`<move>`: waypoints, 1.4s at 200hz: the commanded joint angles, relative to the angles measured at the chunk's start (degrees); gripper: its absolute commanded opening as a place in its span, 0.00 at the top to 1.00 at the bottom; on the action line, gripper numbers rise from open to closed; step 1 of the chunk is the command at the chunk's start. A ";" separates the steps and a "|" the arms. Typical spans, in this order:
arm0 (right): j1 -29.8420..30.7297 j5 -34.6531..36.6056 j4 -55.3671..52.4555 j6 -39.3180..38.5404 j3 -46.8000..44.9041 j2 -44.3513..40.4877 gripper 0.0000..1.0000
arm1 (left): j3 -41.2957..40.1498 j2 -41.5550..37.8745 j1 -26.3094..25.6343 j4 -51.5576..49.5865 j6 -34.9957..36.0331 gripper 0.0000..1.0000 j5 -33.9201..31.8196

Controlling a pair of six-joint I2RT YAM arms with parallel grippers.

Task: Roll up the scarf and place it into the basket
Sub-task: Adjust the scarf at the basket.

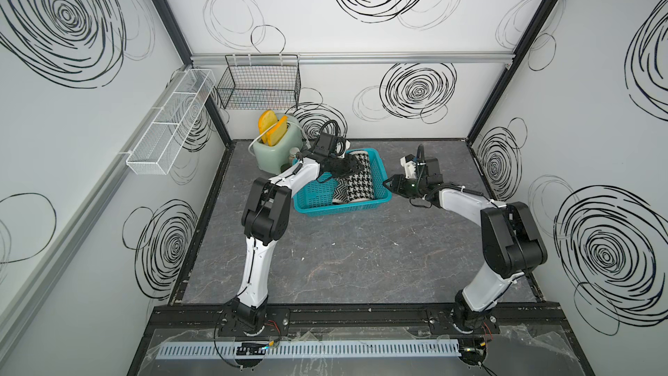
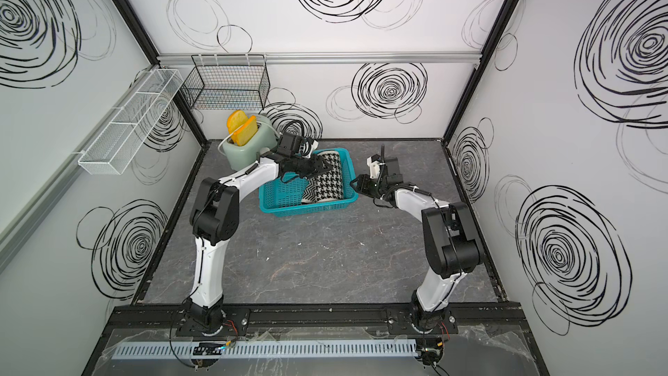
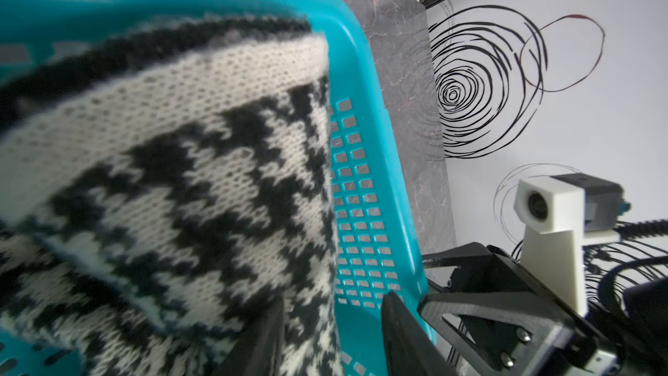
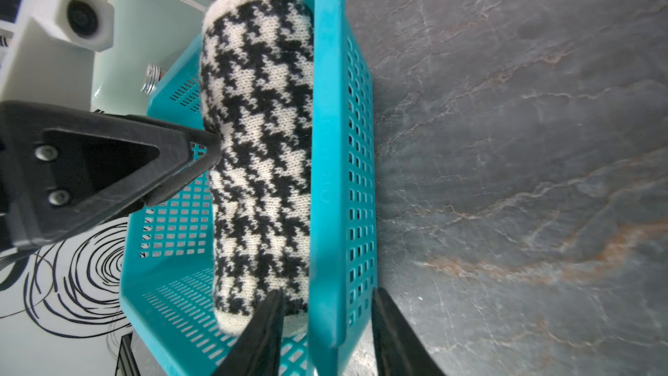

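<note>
left gripper (image 1: 358, 167) leans over the basket (image 1: 339, 208), tips at the scarf (image 1: 357, 188); right gripper (image 1: 386, 182) hovers alongside; both released

White wall panels (image 1: 325, 23) on three sides, black scribbled spirals (image 1: 417, 90) — even, diffuse light. Floor (image 1: 361, 265): dark grey marbled surface. Black wire basket (image 1: 258, 83) hangs on back-wall rail (image 1: 397, 56); white mesh rack (image 1: 170, 124) on side wall. Black posts (image 1: 166, 12) at corners.

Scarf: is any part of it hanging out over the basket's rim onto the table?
No, in a top view the rolled scarf lies wholly inside the basket, along its right short side.
</note>
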 commanded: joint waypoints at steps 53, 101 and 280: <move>0.37 -1.83 0.97 1.00 -0.21 1.05 0.57 | -8.34 0.07 3.96 -3.90 3.06 0.53 -6.42; 0.33 -5.53 6.01 1.94 -1.14 0.63 0.55 | -4.22 -3.16 3.94 -0.89 2.28 0.49 -2.80; 0.07 -2.99 2.62 1.37 -0.67 1.16 0.56 | -14.57 -4.87 2.55 5.94 1.39 0.20 -2.89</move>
